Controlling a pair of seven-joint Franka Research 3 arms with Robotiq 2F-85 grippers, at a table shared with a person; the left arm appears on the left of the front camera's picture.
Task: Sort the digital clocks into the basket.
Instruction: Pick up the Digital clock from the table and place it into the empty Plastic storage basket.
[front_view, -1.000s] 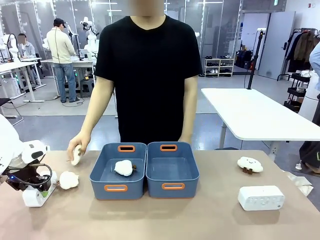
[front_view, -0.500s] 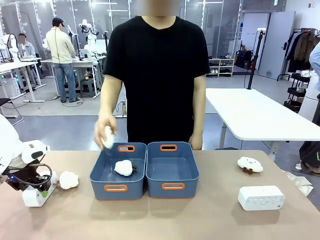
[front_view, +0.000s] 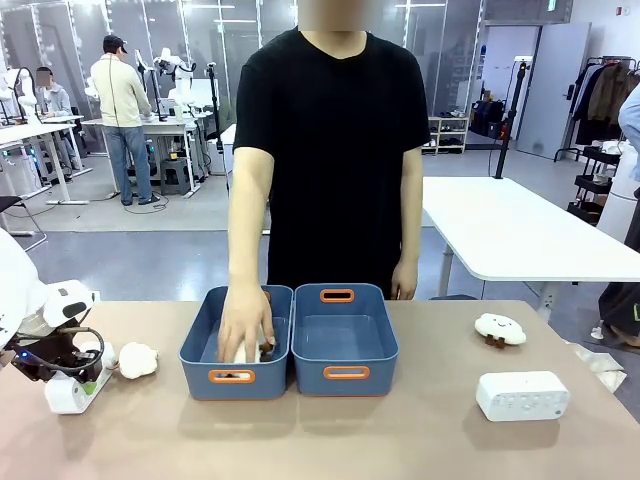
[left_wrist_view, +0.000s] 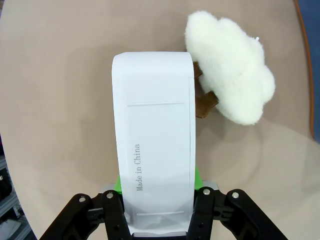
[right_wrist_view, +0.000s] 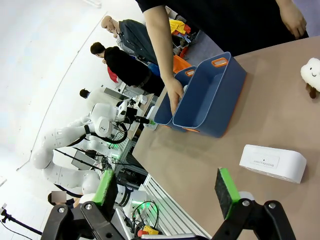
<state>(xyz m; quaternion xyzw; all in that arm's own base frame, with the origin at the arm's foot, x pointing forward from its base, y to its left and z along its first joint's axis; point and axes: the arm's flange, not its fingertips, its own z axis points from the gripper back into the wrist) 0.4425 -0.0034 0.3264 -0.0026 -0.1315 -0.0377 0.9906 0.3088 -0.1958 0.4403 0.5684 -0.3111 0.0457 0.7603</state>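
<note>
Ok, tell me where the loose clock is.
Front view: the loose clock lies on the table, right side, right of the blue bins and just nearer the robot than a cloud toy.

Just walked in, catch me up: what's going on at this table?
The left end effector is shut on a digital clock near the left edge of the table, next to a cloud plush. The person's hand is down inside the left blue bin. The second clock lies on the right side, untouched, and the right end effector hangs open.
</note>
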